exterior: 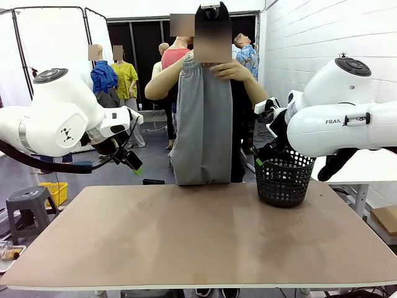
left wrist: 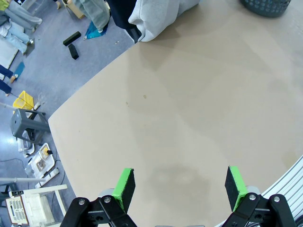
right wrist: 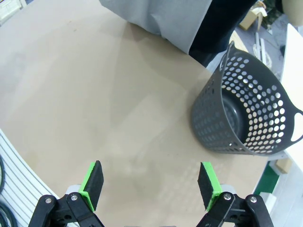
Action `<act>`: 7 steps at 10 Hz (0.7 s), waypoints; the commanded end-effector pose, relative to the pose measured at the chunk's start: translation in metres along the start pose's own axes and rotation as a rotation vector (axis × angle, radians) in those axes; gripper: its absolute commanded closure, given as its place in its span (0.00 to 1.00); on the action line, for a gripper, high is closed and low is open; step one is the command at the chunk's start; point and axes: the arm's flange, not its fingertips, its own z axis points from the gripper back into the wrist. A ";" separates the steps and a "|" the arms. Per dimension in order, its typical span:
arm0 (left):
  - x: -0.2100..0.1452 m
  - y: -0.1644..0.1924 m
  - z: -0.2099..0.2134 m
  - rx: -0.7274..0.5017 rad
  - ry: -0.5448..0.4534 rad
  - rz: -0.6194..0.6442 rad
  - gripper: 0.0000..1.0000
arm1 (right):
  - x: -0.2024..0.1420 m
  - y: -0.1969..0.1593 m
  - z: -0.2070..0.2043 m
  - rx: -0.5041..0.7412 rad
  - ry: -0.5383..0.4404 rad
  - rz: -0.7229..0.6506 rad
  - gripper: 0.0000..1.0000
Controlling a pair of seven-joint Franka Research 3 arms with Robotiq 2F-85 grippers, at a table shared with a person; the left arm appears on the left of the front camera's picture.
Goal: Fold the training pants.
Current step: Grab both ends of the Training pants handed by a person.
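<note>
A person at the far side of the table holds the light grey training pants (exterior: pixel 201 124) up by the waistband with both hands, and the legs hang down to the table's far edge. The hem of the training pants (left wrist: pixel 158 19) shows at the top of the left wrist view, and the training pants (right wrist: pixel 156 16) also hang at the top of the right wrist view. My left gripper (left wrist: pixel 180 187) hovers open above the bare tabletop, at the left in the front view (exterior: pixel 131 162). My right gripper (right wrist: pixel 150 183) is open too, above the table beside the basket.
A black mesh basket (exterior: pixel 284 180) stands at the table's far right, empty inside (right wrist: pixel 246 113). The brown tabletop (exterior: pixel 198 230) lies bare in front. A grey stool (exterior: pixel 28 211) and a yellow crate (exterior: pixel 56 191) sit on the floor at the left.
</note>
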 end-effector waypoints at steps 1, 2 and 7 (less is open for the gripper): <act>-0.001 0.001 0.000 -0.001 0.001 -0.004 0.00 | 0.000 0.000 0.000 0.000 0.000 0.000 0.00; -0.001 0.001 0.000 -0.001 0.001 -0.004 0.00 | 0.000 0.000 0.000 0.000 0.000 0.000 0.00; -0.001 0.001 0.000 -0.001 0.001 -0.004 0.00 | 0.000 0.000 0.000 0.000 0.000 0.000 0.00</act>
